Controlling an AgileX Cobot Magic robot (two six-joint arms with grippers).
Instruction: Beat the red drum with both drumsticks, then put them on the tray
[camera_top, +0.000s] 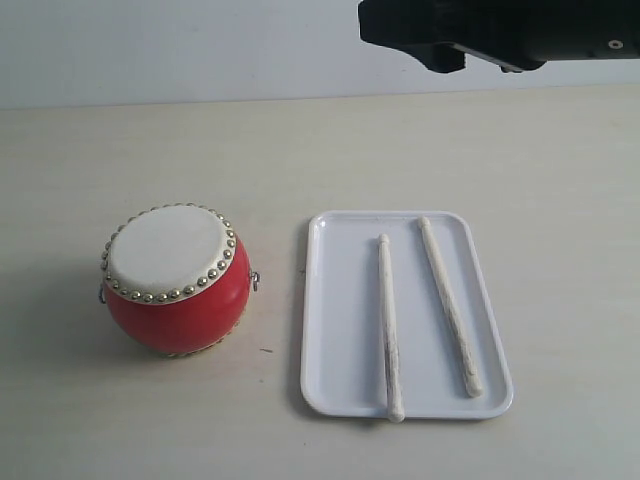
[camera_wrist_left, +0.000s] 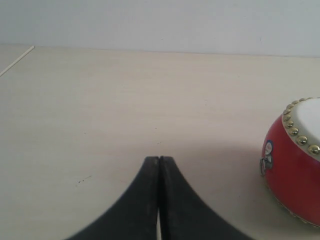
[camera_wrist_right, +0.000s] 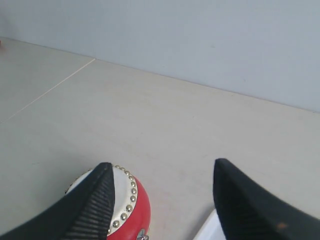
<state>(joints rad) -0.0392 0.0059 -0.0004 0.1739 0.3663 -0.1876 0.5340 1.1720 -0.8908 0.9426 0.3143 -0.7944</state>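
Both drumsticks (camera_top: 389, 320) on tray (camera_top: 340, 300), apart from left fingers (camera_wrist_left: 140, 205) (pressed together) and right fingers (camera_wrist_right: 90, 205) (wide, empty).

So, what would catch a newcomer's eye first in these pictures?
The red drum with its cream top and brass studs stands out on the left of the table. Right of it, two drumsticks lie side by side in the white tray, one end overhanging the rim.

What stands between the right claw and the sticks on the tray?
Nothing visible does. The sticks lie uncovered on the tray, with nothing over or beside them. The drum stands apart, to the tray's left. The open right claw hangs raised above the table.
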